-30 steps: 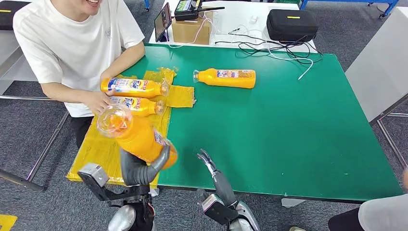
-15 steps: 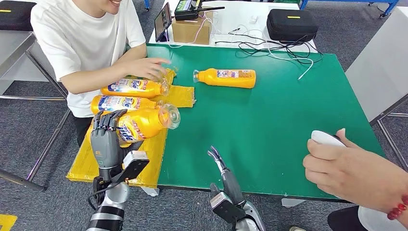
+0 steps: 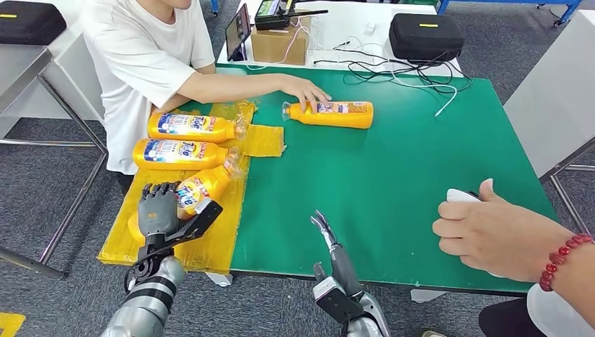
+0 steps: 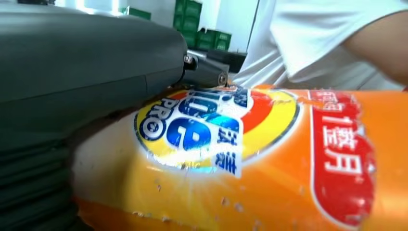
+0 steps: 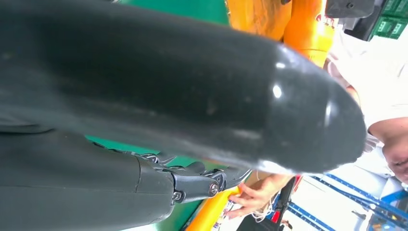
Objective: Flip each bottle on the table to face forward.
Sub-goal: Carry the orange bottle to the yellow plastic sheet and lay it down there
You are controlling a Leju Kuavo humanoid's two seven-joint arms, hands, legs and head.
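The robot's left hand [image 3: 157, 213] is gripping the near bottle [image 3: 203, 186] by its base end, fingers curled over the body, label turned up and showing. That bottle is lying on the yellow sheet [image 3: 133, 232] at the table's near left corner, its long axis slanting from the hand away toward the two bottles beside it. The right hand [image 3: 324, 228] is hovering over the green table [image 3: 393, 196] holding nothing, fingers held out fairly straight. One more bottle [image 3: 330, 113] is lying crosswise far across, under a person's hand [image 3: 305, 90]; I reckon the right hand is nearer to it.
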